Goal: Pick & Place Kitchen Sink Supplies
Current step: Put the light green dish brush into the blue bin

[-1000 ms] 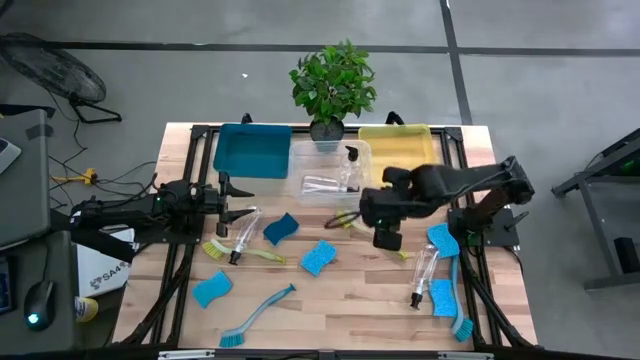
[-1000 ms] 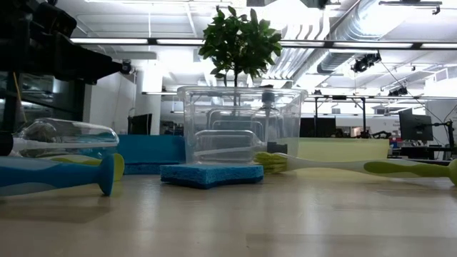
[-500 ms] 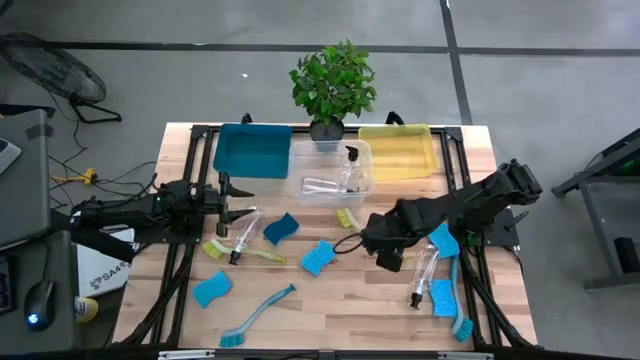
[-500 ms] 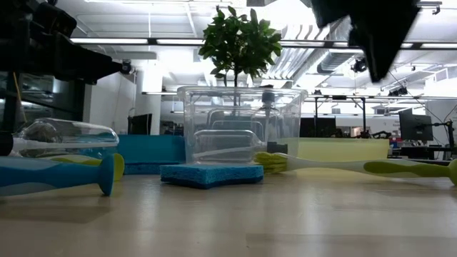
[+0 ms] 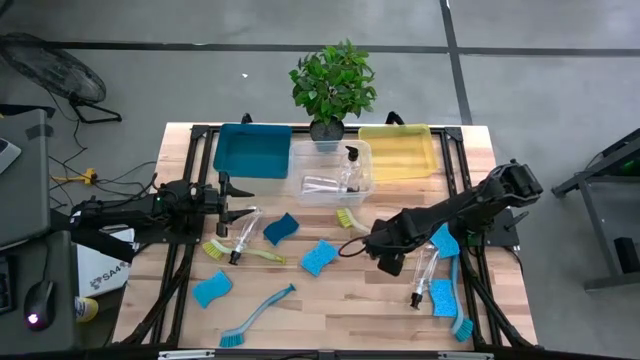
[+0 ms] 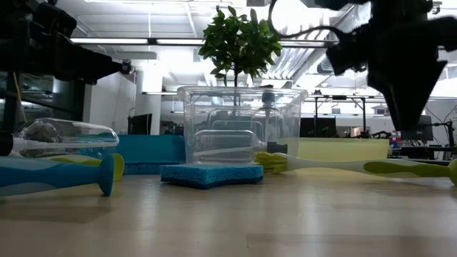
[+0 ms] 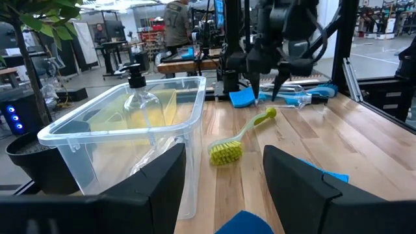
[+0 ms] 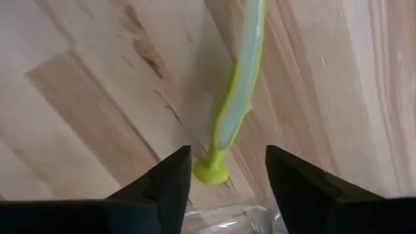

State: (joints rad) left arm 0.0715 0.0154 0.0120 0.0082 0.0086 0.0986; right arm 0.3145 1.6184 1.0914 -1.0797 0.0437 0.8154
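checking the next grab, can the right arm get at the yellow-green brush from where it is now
Probably yes. The right gripper hangs open right over the yellow-green brush, its handle end lying between the fingers with bare wood around it. A clear bottle lies close by, which may crowd the grip.

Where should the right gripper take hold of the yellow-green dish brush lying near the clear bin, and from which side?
Probably from above, on the slim handle of the yellow-green dish brush, just up from its knobbed end. It lies flat on the table, and the right gripper already has its open fingers either side of that end.

Table (image 5: 340, 300) matt wood planks; clear bin (image 5: 330, 172) glossy plastic.
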